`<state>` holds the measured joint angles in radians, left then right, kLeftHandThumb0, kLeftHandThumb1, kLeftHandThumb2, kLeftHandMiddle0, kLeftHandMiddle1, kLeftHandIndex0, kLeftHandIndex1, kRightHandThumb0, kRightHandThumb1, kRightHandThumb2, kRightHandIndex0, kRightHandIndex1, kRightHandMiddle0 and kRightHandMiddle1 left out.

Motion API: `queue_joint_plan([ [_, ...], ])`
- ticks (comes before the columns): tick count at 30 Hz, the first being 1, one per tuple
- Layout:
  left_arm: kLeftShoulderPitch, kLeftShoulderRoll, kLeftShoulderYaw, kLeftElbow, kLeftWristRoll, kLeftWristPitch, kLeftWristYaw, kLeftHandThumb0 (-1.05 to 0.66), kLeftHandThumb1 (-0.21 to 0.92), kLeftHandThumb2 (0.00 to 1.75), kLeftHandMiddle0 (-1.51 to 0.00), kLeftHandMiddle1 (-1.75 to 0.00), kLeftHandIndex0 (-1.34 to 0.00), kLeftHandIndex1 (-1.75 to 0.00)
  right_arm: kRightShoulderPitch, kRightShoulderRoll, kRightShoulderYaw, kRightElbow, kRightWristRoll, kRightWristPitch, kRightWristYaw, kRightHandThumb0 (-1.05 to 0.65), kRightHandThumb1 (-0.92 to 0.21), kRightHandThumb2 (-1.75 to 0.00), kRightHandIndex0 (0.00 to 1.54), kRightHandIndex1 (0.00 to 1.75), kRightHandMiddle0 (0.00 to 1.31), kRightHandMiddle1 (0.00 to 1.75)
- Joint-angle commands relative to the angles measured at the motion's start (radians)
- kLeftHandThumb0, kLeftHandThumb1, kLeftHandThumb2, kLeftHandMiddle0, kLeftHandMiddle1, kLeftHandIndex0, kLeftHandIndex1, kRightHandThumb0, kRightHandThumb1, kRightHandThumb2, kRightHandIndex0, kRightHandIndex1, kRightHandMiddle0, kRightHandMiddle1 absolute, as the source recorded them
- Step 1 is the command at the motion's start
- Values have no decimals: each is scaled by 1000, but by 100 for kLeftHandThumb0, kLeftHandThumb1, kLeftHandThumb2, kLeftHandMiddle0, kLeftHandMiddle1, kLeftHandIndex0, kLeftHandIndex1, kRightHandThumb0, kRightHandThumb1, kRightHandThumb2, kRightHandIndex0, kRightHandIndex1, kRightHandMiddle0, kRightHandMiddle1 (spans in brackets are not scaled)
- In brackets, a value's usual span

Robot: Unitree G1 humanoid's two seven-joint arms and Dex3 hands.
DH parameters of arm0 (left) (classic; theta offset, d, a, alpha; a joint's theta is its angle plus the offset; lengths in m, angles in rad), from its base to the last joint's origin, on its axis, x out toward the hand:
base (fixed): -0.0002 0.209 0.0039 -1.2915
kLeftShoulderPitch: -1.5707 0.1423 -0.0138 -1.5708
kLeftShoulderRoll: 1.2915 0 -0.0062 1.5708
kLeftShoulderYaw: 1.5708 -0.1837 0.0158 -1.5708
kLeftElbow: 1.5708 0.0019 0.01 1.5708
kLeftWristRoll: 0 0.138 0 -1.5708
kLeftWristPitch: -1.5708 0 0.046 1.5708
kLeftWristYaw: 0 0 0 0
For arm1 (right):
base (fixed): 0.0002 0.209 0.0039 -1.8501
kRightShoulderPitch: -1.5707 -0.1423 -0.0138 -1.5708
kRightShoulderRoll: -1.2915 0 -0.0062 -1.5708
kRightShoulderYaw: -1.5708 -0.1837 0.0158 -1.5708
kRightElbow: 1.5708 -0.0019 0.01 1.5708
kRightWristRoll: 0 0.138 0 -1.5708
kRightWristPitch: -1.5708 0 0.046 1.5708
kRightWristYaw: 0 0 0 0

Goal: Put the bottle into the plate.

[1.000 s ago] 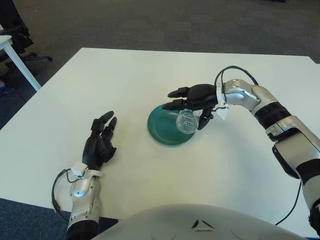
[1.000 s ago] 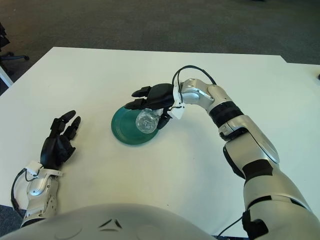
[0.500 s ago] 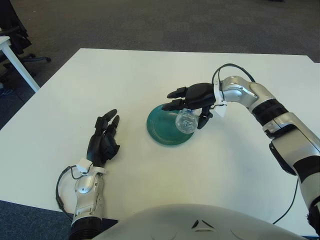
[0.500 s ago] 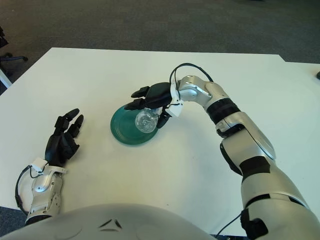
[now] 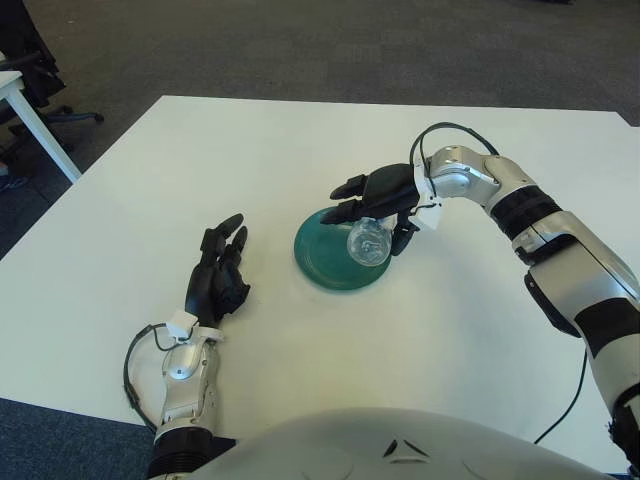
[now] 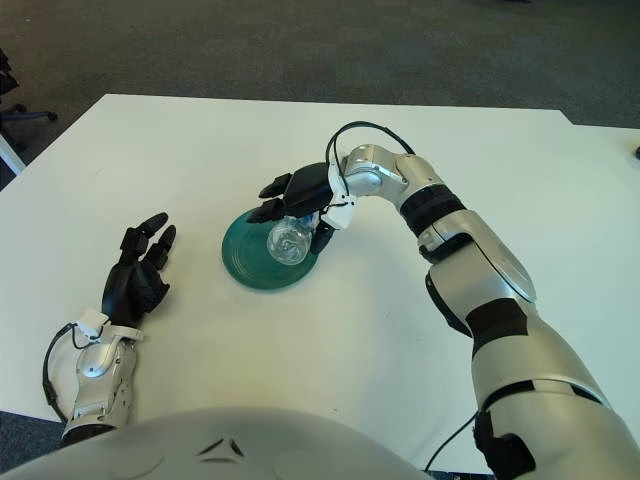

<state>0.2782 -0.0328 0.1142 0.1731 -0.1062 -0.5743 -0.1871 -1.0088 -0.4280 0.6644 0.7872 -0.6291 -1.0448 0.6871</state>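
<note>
Bottle [image 5: 368,242] above plate [image 5: 322,262], right robot hand [image 5: 385,197] apparently gripping

The scene is evenly and brightly lit from above. The white bench [image 5: 300,150] is rendered bright without glare. Only soft, short shadows are cast beneath the right hand [image 5: 385,195] and plate [image 5: 325,262]. Focus is sharp throughout.

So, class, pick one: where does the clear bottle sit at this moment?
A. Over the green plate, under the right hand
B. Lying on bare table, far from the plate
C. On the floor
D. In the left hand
A: the bottle shows over the green plate, with the right hand curled over it, while the left hand shows empty near the table's front-left.
</note>
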Motion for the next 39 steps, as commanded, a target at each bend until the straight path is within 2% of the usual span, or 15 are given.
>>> queue_joint_plan([
  [1, 156, -141, -103, -23, 65, 3, 86, -88, 92, 92, -39, -4, -4, -88, -26, 9, 3, 20, 7, 6, 11, -105, -92, -79, 4, 2, 0, 0],
  [6, 182, -136, -137, -73, 125, 88, 136, -88, 92, 89, -40, -3, -3, -90, -26, 25, 6, 26, -55, 15, -52, -105, -92, -81, 4, 1, 0, 0],
  [9, 186, -130, -156, -83, 124, 106, 152, -88, 92, 88, -39, -2, -2, -91, -24, 35, 6, 29, -87, 26, -100, -105, -92, -81, 3, 1, 0, 0],
  [19, 177, -124, -180, -81, 91, 110, 170, -86, 92, 85, -41, -3, -1, -92, -25, 77, 3, 81, -125, 69, -208, -105, -92, -88, 2, 0, 2, 1],
  [28, 168, -122, -186, -75, 92, 113, 192, -85, 92, 85, -44, -4, 0, -93, -20, 79, 11, 94, -150, 62, -285, -105, -92, -93, 3, 1, 2, 2],
  [33, 163, -121, -190, -69, 95, 118, 200, -85, 92, 85, -44, -3, 0, -94, -20, 77, 19, 103, -177, 45, -344, -105, -92, -92, 3, 1, 2, 2],
  [39, 150, -115, -196, -53, 123, 111, 220, -86, 92, 86, -41, -1, 0, -92, -21, 69, 39, 109, -249, 32, -469, -105, -92, -83, 1, 0, 0, 1],
])
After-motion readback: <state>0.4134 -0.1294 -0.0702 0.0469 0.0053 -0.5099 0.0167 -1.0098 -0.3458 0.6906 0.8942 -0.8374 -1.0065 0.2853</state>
